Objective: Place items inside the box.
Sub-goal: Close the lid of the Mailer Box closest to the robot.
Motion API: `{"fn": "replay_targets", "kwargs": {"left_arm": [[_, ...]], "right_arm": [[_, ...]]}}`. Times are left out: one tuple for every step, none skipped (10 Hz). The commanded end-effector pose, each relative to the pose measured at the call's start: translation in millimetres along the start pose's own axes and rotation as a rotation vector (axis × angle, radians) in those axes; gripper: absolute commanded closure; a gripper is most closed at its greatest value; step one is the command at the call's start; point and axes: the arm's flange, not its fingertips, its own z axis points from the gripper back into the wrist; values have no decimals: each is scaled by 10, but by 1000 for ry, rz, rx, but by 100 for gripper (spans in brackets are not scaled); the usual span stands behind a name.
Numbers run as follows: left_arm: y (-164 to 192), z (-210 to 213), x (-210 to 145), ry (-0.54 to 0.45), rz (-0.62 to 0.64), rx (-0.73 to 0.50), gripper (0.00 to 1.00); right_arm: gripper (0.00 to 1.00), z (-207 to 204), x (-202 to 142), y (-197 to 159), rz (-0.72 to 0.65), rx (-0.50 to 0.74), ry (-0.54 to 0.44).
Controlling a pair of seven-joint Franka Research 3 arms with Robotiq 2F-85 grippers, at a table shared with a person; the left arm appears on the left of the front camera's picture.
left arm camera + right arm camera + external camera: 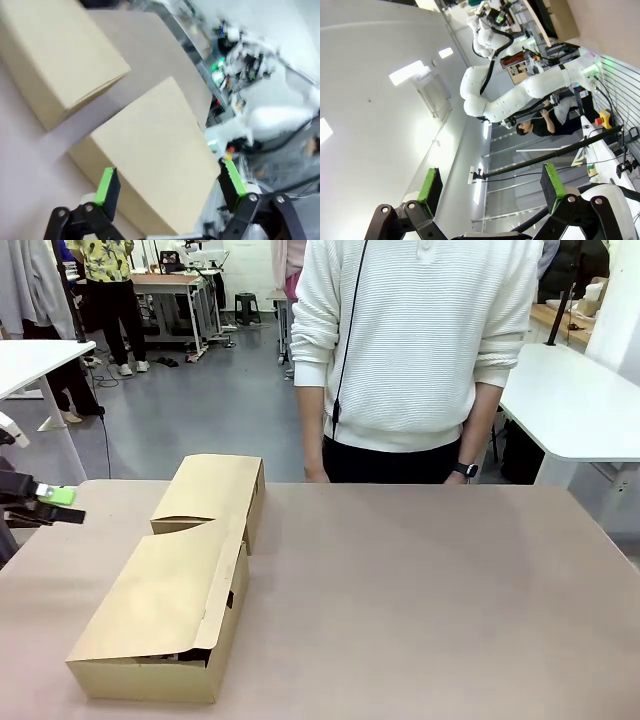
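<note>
Plainly, the left claw (167, 192) stood spread wide with nothing between its green pads (106, 186), held off to the side of and pointing toward a tan cardboard box (150, 165) in the lower half of the left wrist frame. In the front view that claw (55, 502) sat at the left edge of the frame, apart from the box. The right claw (490, 192) was likewise released and empty, aimed away from the worktop at a pale ceiling and wall in the right wrist frame.

In the front view, the long tan cardboard box (165, 615) lay in the lower left of the frame on the brownish worktop (430, 600), its lid flap down over the top with a dark slot at its near end. A second, smaller tan cardboard carton (212, 490) lay just behind it, toward the upper left. A person in a white knit sweater (415, 340) stood at the far side, top centre.

Whether any items lay inside could not be told. By my reckoning the box was light, fairly stiff corrugated board, liable to dent or skid if pinched hard; the free lid edge looked the best place to take hold.
</note>
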Motion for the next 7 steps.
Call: {"fn": "replay_targets", "kwargs": {"left_arm": [[102, 272, 91, -58, 285, -169, 0], [0, 0, 0, 0, 0, 0, 0], [0, 0, 0, 0, 0, 0, 0], [0, 0, 0, 0, 0, 0, 0], [0, 0, 0, 0, 0, 0, 0], [0, 0, 0, 0, 0, 0, 0], [0, 0, 0, 0, 0, 0, 0]], "right_arm": [[0, -1, -22, 62, -18, 12, 5], [0, -1, -22, 62, -18, 12, 5], [0, -1, -22, 62, -18, 12, 5], [0, -1, -22, 62, -18, 12, 5], [0, -1, -22, 62, -18, 12, 5], [0, -1, -22, 62, -18, 12, 5], [0, -1, -22, 62, -18, 12, 5]]}}
